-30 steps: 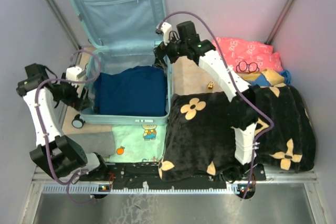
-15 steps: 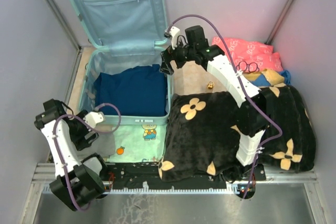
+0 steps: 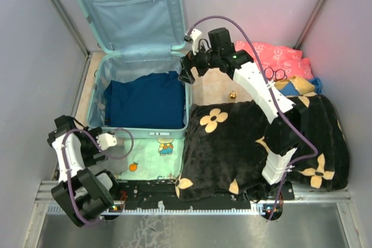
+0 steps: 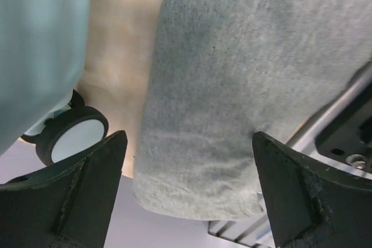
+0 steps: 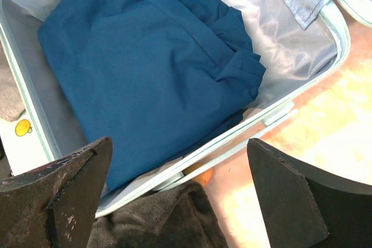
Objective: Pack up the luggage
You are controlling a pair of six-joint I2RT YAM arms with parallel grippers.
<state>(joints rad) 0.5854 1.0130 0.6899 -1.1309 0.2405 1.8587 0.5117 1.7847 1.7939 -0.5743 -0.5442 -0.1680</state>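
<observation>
The luggage [image 3: 185, 94], a pale mint-blue suitcase, lies open with its lid leaning on the back wall. A folded navy garment [image 3: 144, 100] fills its base. My right gripper [image 3: 187, 75] hovers open and empty over the suitcase's right rim. In the right wrist view my right gripper [image 5: 180, 201] is above the rim [image 5: 273, 117], with the navy garment [image 5: 151, 68] behind it. My left gripper [image 3: 106, 143] is open and empty low at the suitcase's front left corner. In the left wrist view my left gripper [image 4: 189, 201] is over a grey cloth [image 4: 232, 85], beside a black wheel [image 4: 72, 135].
A black blanket with tan flowers [image 3: 232, 143] covers the right side. A mint cloth with a cartoon print [image 3: 154, 155] and the grey cloth [image 3: 107, 160] lie before the suitcase. A pink cloth [image 3: 273, 56], glasses [image 3: 273, 74] and a small gold object [image 3: 233, 93] sit at back right.
My left arm has drawn back from the suitcase's left side to its front left corner. My right gripper has shifted slightly right along the rim.
</observation>
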